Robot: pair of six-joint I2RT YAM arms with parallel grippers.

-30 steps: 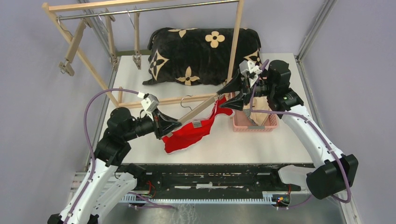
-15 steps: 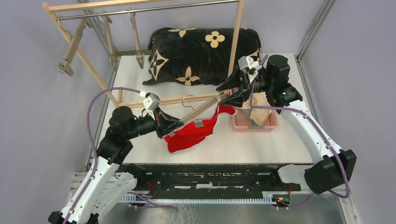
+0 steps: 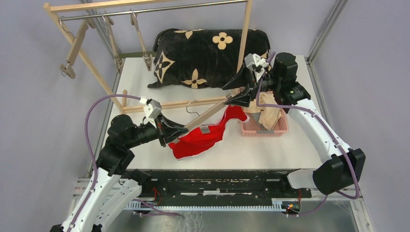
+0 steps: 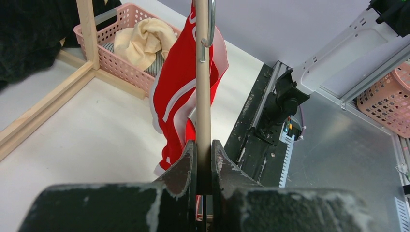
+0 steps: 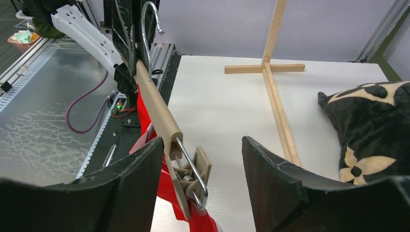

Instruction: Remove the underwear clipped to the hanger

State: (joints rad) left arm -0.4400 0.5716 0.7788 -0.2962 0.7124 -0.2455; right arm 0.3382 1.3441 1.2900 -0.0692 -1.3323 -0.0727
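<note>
The red underwear (image 3: 205, 137) with white trim hangs from a tan hanger bar (image 3: 208, 114) with a metal hook (image 3: 192, 104). My left gripper (image 3: 180, 131) is shut on the bar's left end; the bar (image 4: 202, 92) and red cloth (image 4: 176, 94) show in the left wrist view. My right gripper (image 3: 237, 93) is open around the bar's right-end clip (image 5: 193, 182), which still pinches the red cloth (image 5: 167, 191). The beige underwear (image 3: 270, 116) and the striped one (image 3: 258, 124) lie in the pink basket (image 3: 261, 131).
A black cushion with tan flowers (image 3: 210, 55) lies at the table's back. A wooden rack (image 3: 145, 9) with empty clip hangers (image 3: 67, 67) stands at the back left; its base rail (image 3: 169, 105) crosses the table. The table's front edge (image 3: 217, 170) is near the cloth.
The right gripper has risen slightly at the bar's end; the red cloth's right part rose a little. The left arm has barely moved.
</note>
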